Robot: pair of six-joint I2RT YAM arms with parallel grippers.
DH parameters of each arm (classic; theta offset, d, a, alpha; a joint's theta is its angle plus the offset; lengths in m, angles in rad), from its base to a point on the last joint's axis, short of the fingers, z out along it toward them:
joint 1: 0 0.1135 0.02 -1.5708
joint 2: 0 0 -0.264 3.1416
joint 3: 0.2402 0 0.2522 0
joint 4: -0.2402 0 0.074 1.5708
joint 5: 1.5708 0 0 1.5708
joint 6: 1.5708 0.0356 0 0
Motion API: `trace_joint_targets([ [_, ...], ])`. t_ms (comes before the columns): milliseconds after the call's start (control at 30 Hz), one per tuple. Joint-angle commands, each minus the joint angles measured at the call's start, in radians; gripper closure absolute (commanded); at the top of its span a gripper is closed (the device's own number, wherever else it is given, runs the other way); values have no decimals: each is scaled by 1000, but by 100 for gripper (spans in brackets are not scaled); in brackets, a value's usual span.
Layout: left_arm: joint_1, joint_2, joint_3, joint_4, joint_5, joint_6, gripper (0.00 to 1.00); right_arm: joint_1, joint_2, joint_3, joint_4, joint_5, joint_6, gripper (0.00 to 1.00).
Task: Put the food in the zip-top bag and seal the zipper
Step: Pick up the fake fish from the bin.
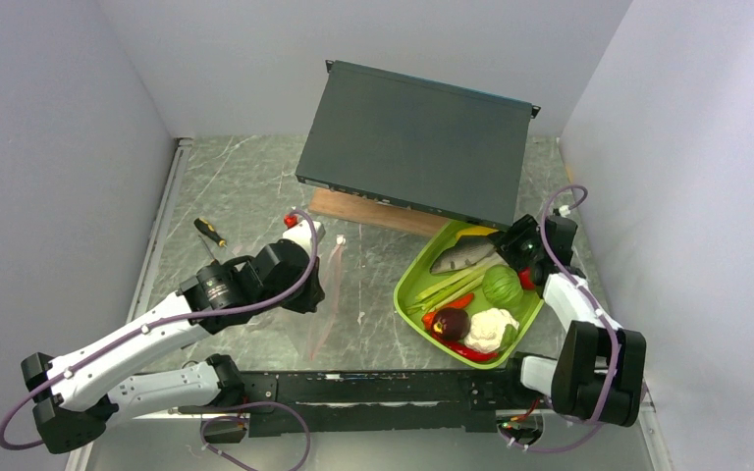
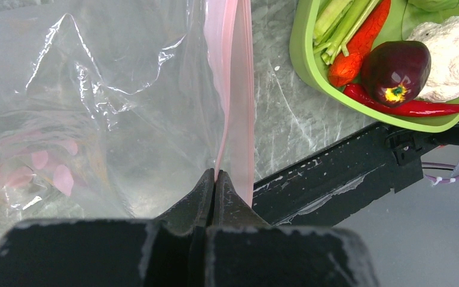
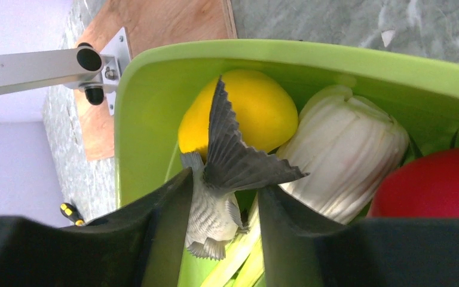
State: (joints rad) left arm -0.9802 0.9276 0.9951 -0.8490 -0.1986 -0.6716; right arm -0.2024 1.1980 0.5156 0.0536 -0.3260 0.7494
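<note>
L claw (image 2: 215,174): yours is shut tight on zipper (image 2: 234,89) of bag (image 2: 95,89).
R claw (image 3: 222,182): open round fish (image 3: 212,212) in tray (image 3: 149,101).
In ur way: yellow fruit (image 3: 257,107), cabbage (image 3: 346,155) just behind fish; tomato (image 3: 436,185) beside.

Grey marbled bench (image 1: 245,177). Flat dark grey box (image 1: 417,142) at the back, tilted, near edge over a wooden board (image 1: 353,209). Lime-green tray (image 1: 410,280) right of the board. 1 yellow-and-black screwdriver (image 1: 210,232) far left. Black rail (image 1: 373,392) along near edge.
</note>
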Motion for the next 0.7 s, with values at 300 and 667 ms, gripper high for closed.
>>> trace_joint_targets([
  [300,2,-16,38,33,-4,-40,100,-4,35,36,52,-44,-53,100],
  [667,5,-31,48,14,-47,-129,100,-2,-290,147,-470,280,-44,100],
])
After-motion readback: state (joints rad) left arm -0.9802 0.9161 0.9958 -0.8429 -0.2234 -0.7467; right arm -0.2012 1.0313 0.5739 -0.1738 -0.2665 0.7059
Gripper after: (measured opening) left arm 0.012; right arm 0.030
